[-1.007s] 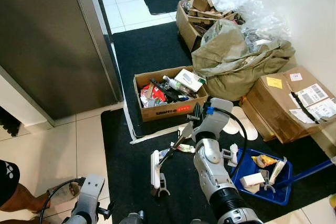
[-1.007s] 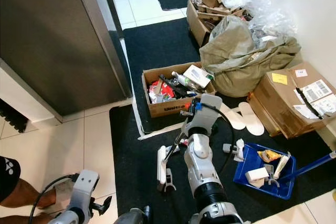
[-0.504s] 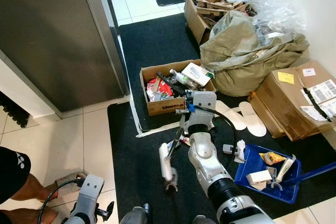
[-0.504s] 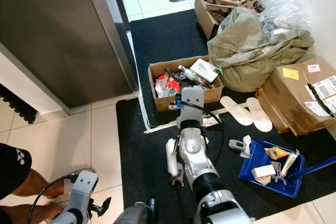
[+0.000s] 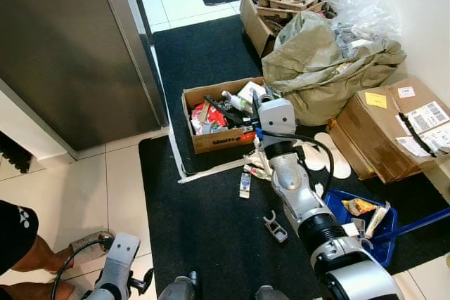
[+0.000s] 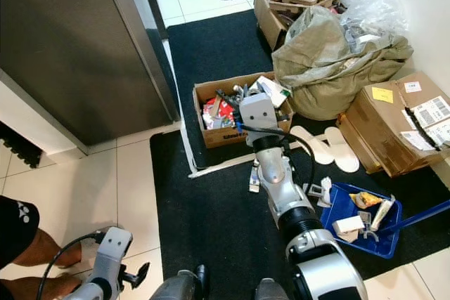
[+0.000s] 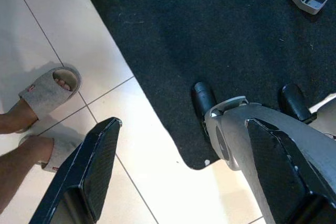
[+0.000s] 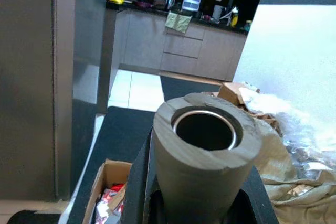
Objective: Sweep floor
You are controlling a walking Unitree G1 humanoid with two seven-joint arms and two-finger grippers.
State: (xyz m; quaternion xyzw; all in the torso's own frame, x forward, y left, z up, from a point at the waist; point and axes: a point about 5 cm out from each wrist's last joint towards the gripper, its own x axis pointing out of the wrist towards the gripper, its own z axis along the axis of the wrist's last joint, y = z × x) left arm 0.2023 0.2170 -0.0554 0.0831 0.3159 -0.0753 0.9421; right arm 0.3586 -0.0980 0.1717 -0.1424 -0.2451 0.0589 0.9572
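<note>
While right pincer (image 8: 202, 182) grips tube (image 8: 202, 145): two slippers (image 6: 325, 147), one dustpan (image 6: 360, 221).

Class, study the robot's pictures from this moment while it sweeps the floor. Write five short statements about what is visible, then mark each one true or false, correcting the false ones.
1. The blue dustpan holds several pieces of litter. True.
2. The open cardboard box on the black mat is empty. False: it is full of mixed items.
3. The right claw grips a grey tube-shaped handle. True.
4. The pair of white slippers lies on the tiled floor. False: they lie on the black mat.
5. A person's foot in a grey slipper stands on the white tiles. True.
</note>
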